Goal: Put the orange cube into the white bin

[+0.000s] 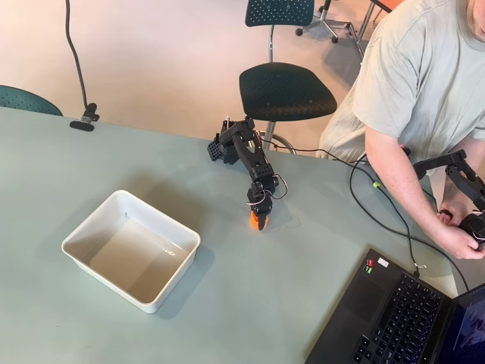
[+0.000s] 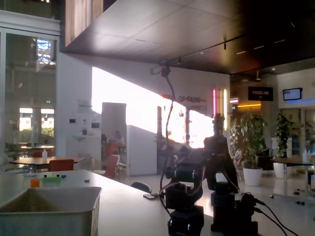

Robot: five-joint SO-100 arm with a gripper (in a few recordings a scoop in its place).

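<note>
I count one orange cube (image 1: 255, 221) at about 3 o'clock from the one white bin (image 1: 79, 258) in the overhead view. One black arm with one gripper (image 1: 261, 223) sits over the cube. On my table (image 1: 68, 163) there is one laptop (image 1: 394, 318) at 5 o'clock, one person (image 1: 424, 72) at 2 o'clock, and one round black stool (image 1: 286, 91) at 12 o'clock.
</note>
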